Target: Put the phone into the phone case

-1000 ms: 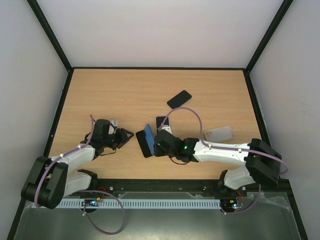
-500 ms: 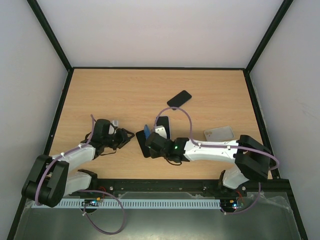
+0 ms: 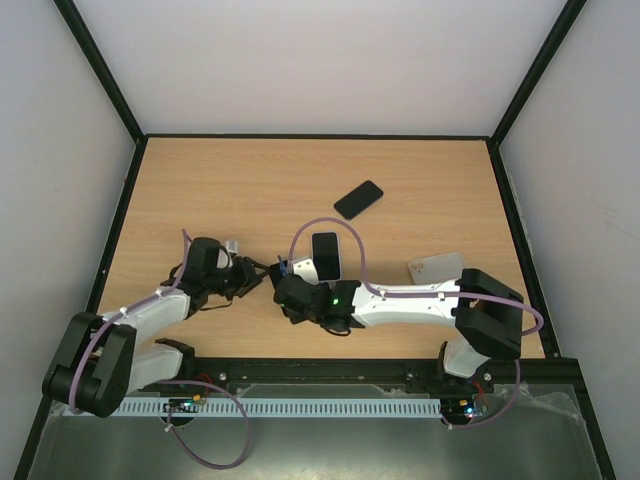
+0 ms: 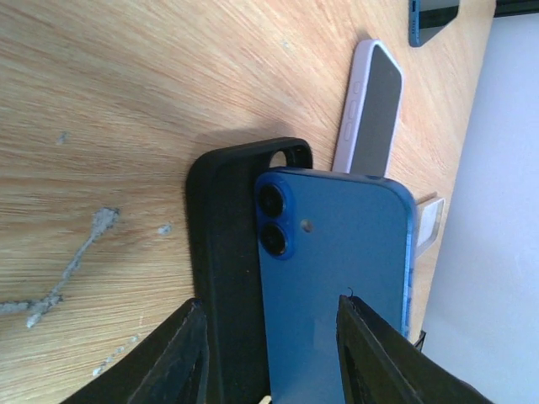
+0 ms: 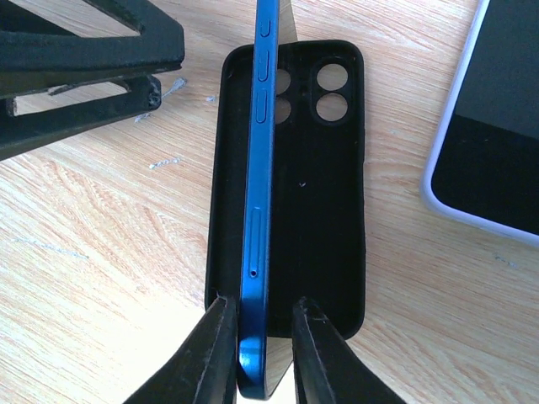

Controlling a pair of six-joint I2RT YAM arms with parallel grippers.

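Note:
The blue phone [image 5: 257, 210] stands on its long edge over the open black phone case [image 5: 328, 219], which lies flat on the table. My right gripper [image 5: 264, 303] is opening around the phone's lower end. In the left wrist view the phone's blue back [image 4: 337, 278] with two lenses leans over the case [image 4: 223, 252]. My left gripper [image 4: 271, 301] is open, its fingers straddling the near end of case and phone. In the top view both grippers meet, the left [image 3: 250, 278] and the right [image 3: 285, 285], hiding most of the case.
A white-edged phone [image 3: 326, 256] lies face up just beyond the case, also in the right wrist view [image 5: 497, 143]. A black phone [image 3: 358, 199] lies farther back. A clear case [image 3: 437, 268] lies to the right. Scuff marks show on the wood.
My right arm has swung left with the blue phone, bringing it over the black case and close to the left gripper. The white-edged phone is now uncovered. The left arm has barely moved.

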